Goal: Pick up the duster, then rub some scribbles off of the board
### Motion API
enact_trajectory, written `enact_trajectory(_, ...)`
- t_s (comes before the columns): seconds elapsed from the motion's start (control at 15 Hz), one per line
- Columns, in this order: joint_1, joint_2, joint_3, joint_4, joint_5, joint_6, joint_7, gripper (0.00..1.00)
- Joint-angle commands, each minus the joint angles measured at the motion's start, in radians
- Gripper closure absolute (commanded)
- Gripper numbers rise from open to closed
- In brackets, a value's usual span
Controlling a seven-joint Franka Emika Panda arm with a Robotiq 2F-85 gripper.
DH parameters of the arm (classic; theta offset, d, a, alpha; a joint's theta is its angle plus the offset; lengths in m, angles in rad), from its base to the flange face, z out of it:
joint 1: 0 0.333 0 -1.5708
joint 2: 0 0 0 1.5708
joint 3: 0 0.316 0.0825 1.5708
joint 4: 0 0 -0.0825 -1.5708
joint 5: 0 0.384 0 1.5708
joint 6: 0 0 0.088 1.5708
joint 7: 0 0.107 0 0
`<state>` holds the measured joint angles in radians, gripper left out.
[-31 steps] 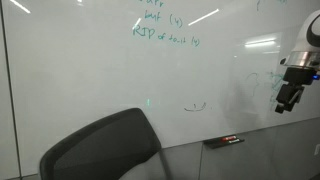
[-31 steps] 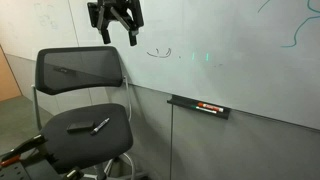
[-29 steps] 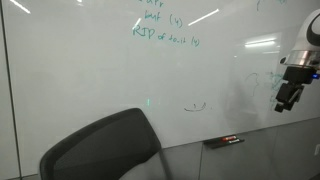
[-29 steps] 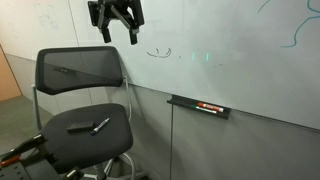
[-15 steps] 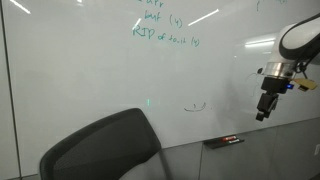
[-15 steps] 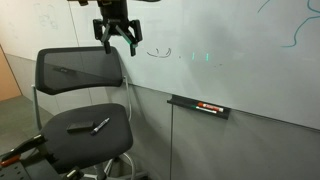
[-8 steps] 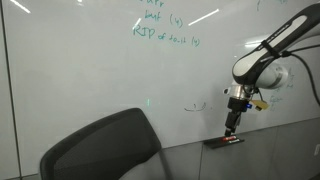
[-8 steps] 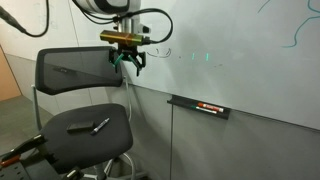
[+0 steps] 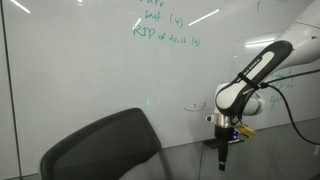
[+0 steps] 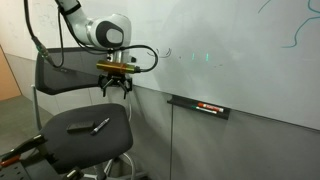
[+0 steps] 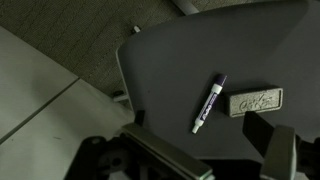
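Observation:
The duster (image 11: 255,101), a grey block, lies on the black chair seat (image 11: 170,60) beside a purple marker (image 11: 209,102). Both also show in an exterior view, the duster (image 10: 78,127) and the marker (image 10: 100,125). My gripper (image 10: 115,89) points down, open and empty, above the seat's back edge and apart from the duster. In the wrist view the gripper (image 11: 195,160) has its jaws wide apart at the bottom. The gripper also shows low in front of the board (image 9: 221,152). The scribbles (image 9: 195,105) (image 10: 158,52) are a small black arc on the white board (image 9: 90,70) (image 10: 230,50).
A ledge (image 10: 200,106) with a marker on it sticks out below the board. Larger teal handwriting (image 9: 165,30) sits high on the board. The mesh chair back (image 10: 75,70) (image 9: 100,145) stands close to my arm. Carpet floor (image 11: 90,35) lies beside the seat.
My arm has swung down from board height towards the chair, gripper now pointing down over the seat. The duster and marker have not moved.

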<state>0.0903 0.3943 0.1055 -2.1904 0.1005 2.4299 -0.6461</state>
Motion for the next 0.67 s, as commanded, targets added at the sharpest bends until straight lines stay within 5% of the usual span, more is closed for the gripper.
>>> enact_trajectory(0.0,0.002,-0.005,0.051,-0.048,-0.036,0.021,0.082,0.00)
enact_trajectory(0.6,-0.017,0.026,0.080,-0.026,-0.055,-0.001,0.100,0.00)
